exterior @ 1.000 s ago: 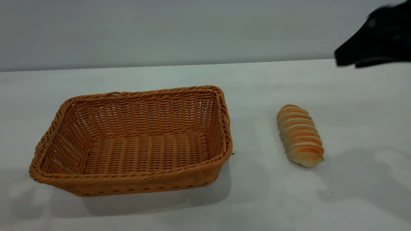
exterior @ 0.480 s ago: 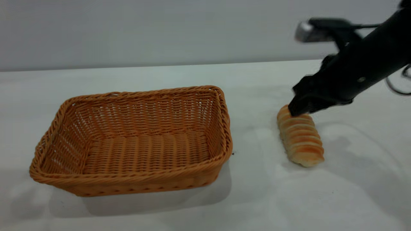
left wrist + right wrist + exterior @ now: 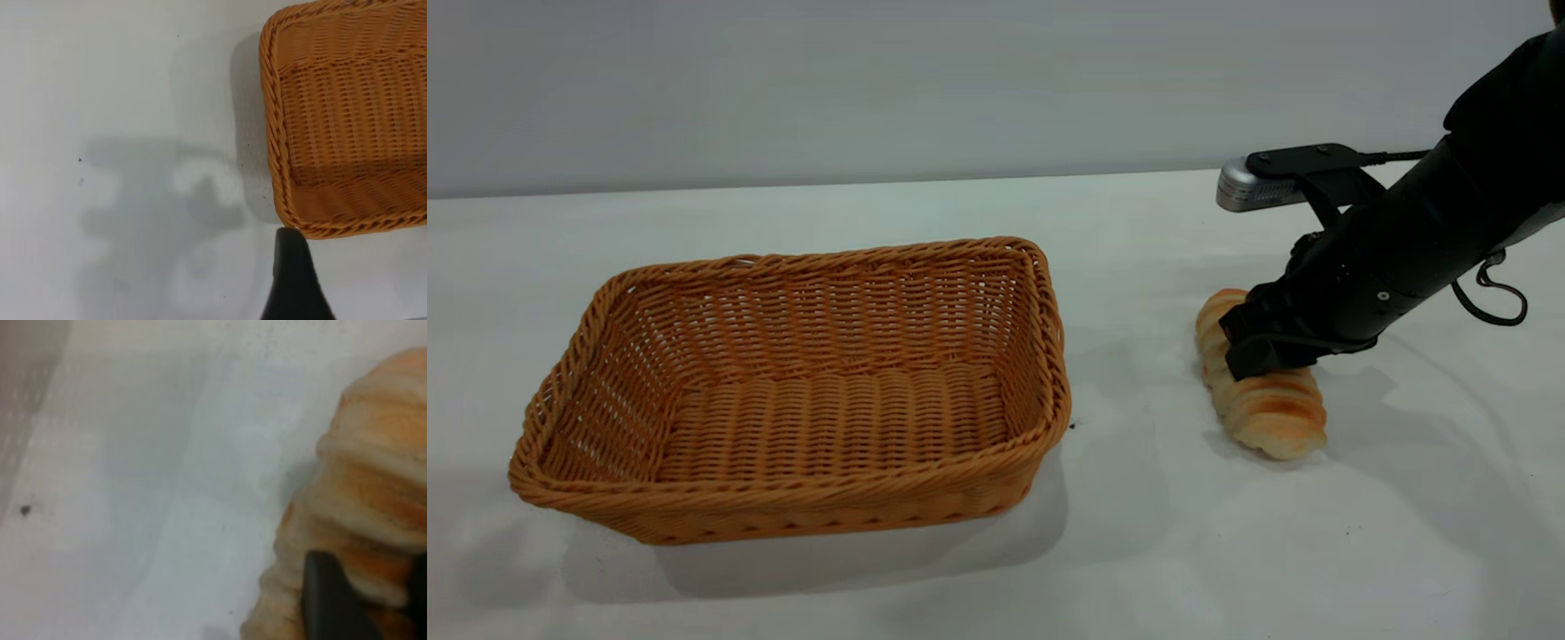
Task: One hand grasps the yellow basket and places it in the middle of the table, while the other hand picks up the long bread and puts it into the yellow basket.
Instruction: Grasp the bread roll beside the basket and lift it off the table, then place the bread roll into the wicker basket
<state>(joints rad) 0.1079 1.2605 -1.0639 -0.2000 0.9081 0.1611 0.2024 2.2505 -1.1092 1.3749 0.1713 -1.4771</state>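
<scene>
Now right gripper [image 3: 1258, 348] slanted down from the table's [image 3: 871, 587] right side, fingers astride the bread's [image 3: 1272, 413] middle, touching it; grip tightness unclear. Bread flat on the table, right of the basket [image 3: 783, 391]. Left gripper [image 3: 293, 283] near a basket corner, opening unclear.

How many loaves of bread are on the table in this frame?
1. The long bread lies on the table, right of the yellow basket, with the right gripper down on it. The basket holds none.

Plain grey wall [image 3: 925, 80] behind; tiny dark speck [image 3: 1072, 426] nr centre.
</scene>
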